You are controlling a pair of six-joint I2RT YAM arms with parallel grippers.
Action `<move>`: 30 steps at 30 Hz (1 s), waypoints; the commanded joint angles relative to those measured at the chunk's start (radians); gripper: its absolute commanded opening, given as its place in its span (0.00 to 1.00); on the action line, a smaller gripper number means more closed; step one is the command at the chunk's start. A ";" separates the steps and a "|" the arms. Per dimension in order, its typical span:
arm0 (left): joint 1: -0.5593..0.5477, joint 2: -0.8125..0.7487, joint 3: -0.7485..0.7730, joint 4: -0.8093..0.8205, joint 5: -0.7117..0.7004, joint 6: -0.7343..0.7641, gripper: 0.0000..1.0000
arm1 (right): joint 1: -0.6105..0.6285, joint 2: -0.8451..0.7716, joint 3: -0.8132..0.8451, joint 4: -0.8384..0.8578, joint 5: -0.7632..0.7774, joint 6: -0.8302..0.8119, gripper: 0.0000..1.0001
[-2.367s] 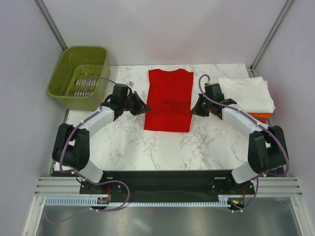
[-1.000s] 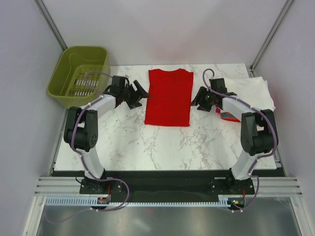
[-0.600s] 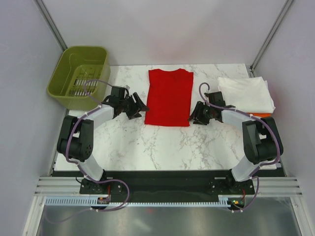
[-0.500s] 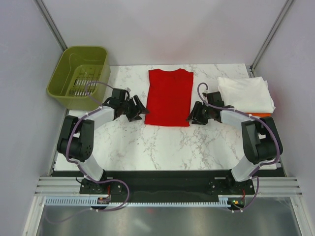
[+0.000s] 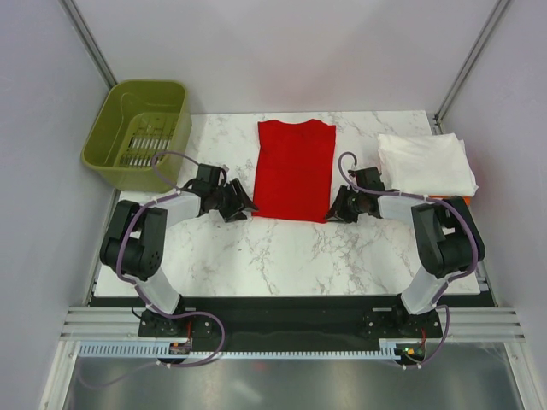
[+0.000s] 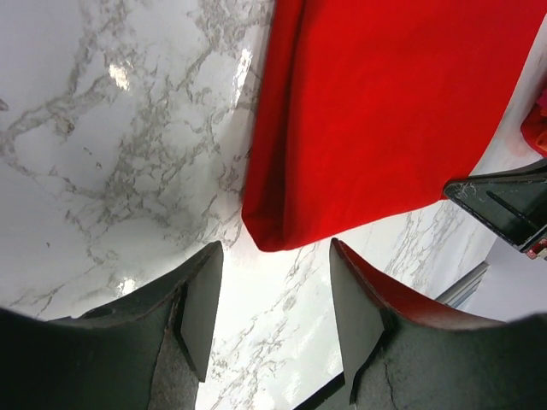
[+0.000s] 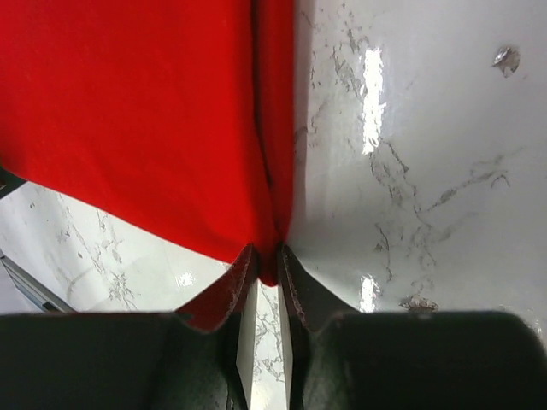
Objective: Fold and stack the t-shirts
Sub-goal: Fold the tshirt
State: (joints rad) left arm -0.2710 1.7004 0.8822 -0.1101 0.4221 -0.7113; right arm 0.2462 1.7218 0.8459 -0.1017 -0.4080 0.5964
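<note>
While open, left fingers (image 6: 197,316) astride red t-shirt (image 6: 385,111) corner; right fingers (image 7: 303,295) tight on hem.

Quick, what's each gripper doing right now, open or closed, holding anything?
Left gripper: open, jaws astride a near corner of the red t-shirt, not gripping it.
Right gripper: closed, pinching the shirt's other near corner.

red tee (image 6: 385,111) cut by frame edge | corner part-hid betw R tool (image 7: 265,254) tips
</note>
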 commanded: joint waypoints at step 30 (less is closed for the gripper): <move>-0.140 -0.367 -0.233 0.047 -0.097 -0.027 0.02 | 0.011 -0.426 -0.105 -0.208 -0.052 -0.082 0.00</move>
State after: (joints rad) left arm -0.3706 1.4342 0.6697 -0.0143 0.3660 -0.7322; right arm 0.2539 1.4254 0.7601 -0.2085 -0.4423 0.5678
